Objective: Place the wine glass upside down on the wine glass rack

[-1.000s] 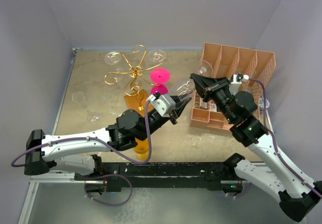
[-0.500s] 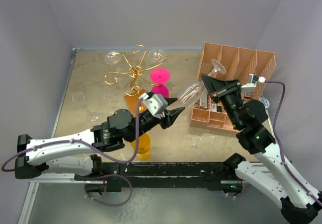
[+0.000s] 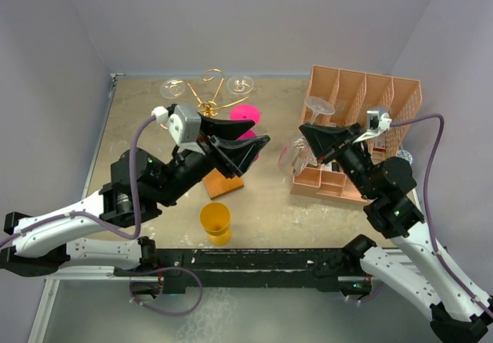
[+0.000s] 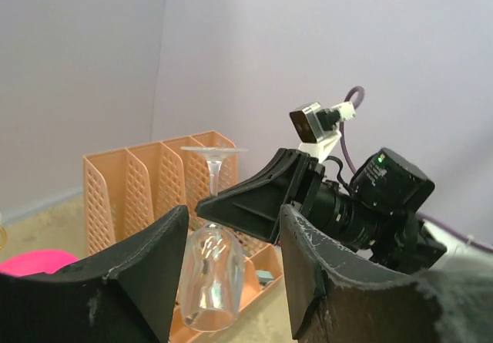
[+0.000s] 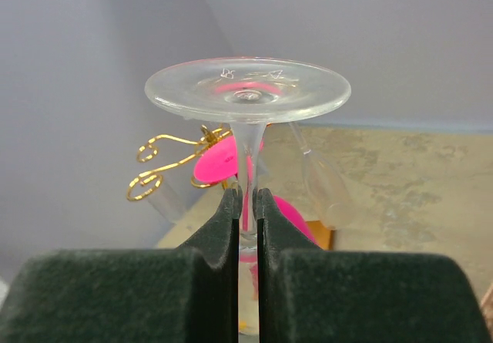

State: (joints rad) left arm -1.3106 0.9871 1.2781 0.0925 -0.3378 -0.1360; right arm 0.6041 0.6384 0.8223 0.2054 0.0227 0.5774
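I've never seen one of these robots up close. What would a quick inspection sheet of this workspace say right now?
Surface: mottled beige tabletop; no spills seen.
Job's things: wine glass upside down, foot up, held in the air; gold wine glass rack at the back, with two clear glasses on it.
Clutter: salmon slotted organizer, orange cup, pink glass.
Grippers: right gripper shut on the wine glass's stem; left gripper open and empty.
Cables: a purple cable on each arm; no snag seen.
Surroundings: plain lavender walls on three sides.
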